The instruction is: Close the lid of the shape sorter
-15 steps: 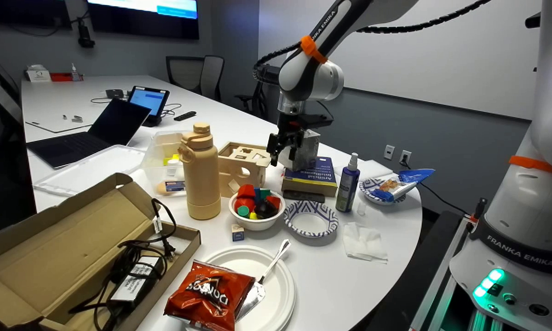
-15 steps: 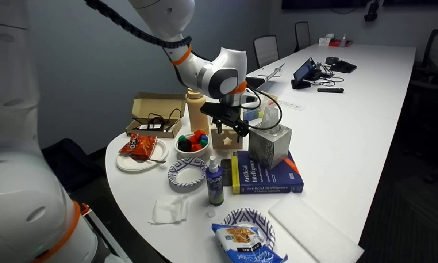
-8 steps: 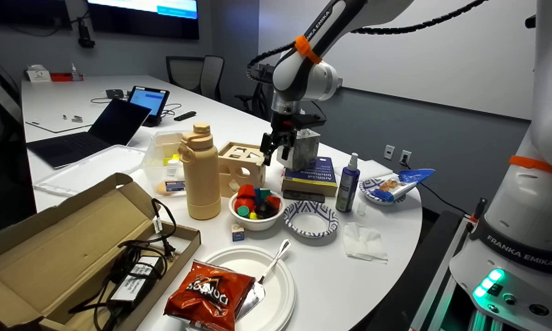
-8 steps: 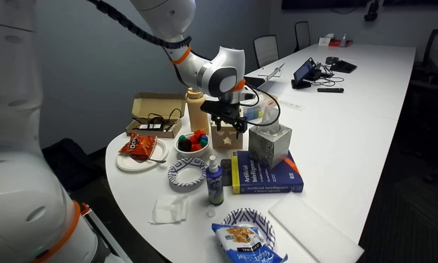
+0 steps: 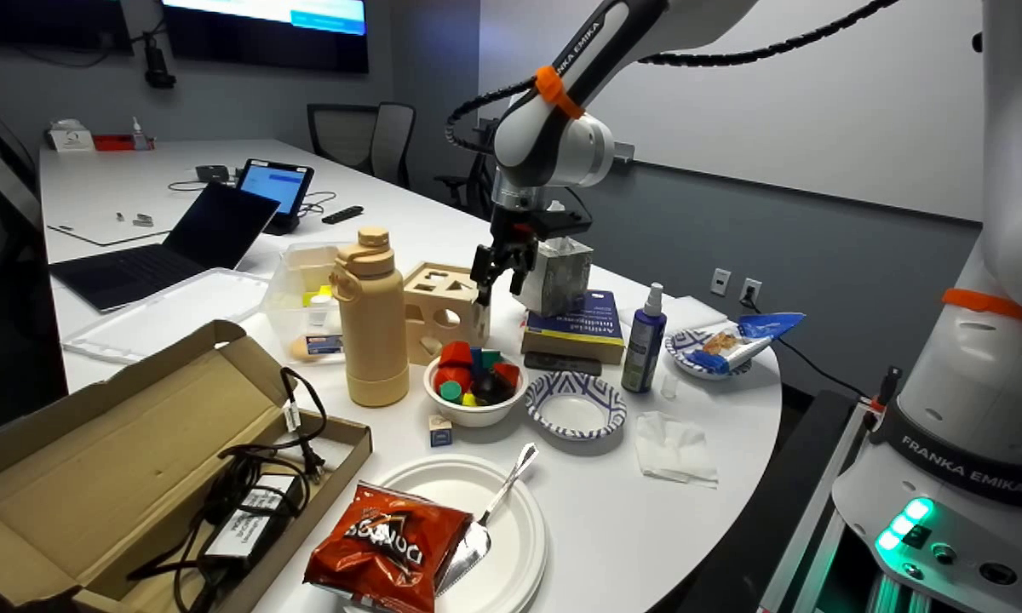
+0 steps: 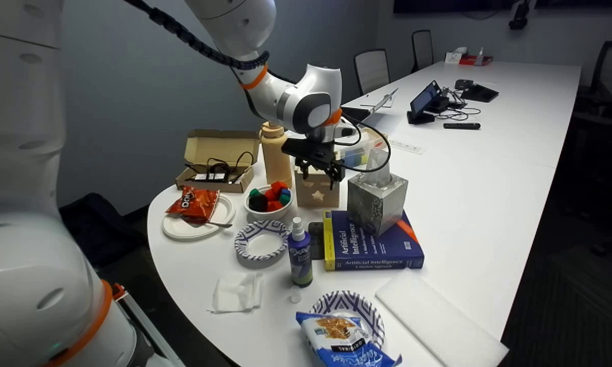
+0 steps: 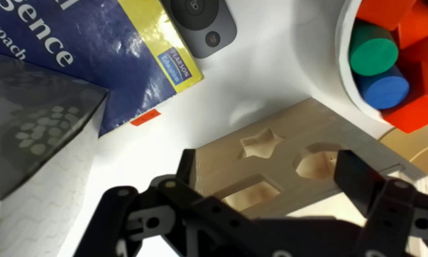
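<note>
Two fingers (image 7: 355,178) of my tool (image 7: 267,169) stand apart, clasping nothing, near the star-holed wall (image 7: 283,167) of the shape sorter (image 5: 426,317); its lid (image 5: 453,274) lies on top, past that wall, seemingly flat, so I'd cross over before pressing.

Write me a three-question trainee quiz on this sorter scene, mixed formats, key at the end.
1. True or false: the tissue box stands on the blue book.

2. Multiple choice: in the wrist view, what shape is the cutout that shows nearest the blue book in the wall of the shape sorter?
A) heart
B) star
C) cross

3. Short answer: is the tool open or shut, and how can you tell?

Key:
1. True.
2. B.
3. Open; in the wrist view its jaws stand well apart, with the wall of the shape sorter showing in the gap between them.
</note>
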You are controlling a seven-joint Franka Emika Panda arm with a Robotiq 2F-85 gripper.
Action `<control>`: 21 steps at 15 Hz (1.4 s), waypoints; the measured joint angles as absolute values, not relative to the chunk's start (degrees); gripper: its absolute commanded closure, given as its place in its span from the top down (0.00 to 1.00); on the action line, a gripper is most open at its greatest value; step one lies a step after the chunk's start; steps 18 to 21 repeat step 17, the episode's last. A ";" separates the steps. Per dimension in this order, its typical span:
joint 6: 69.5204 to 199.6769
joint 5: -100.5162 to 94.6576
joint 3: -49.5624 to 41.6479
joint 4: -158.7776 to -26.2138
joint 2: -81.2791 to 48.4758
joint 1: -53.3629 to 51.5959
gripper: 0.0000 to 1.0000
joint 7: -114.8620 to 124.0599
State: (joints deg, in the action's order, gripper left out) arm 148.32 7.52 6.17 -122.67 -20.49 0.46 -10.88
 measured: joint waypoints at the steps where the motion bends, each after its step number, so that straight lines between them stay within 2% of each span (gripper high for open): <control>1: 148.09 7.52 6.14 -122.57 -20.54 0.47 1.00 -10.88; 10: 137.29 7.28 5.67 -121.23 -17.71 0.43 1.00 -10.87; 21: 135.30 7.66 7.23 -121.41 -11.84 0.15 1.00 -14.04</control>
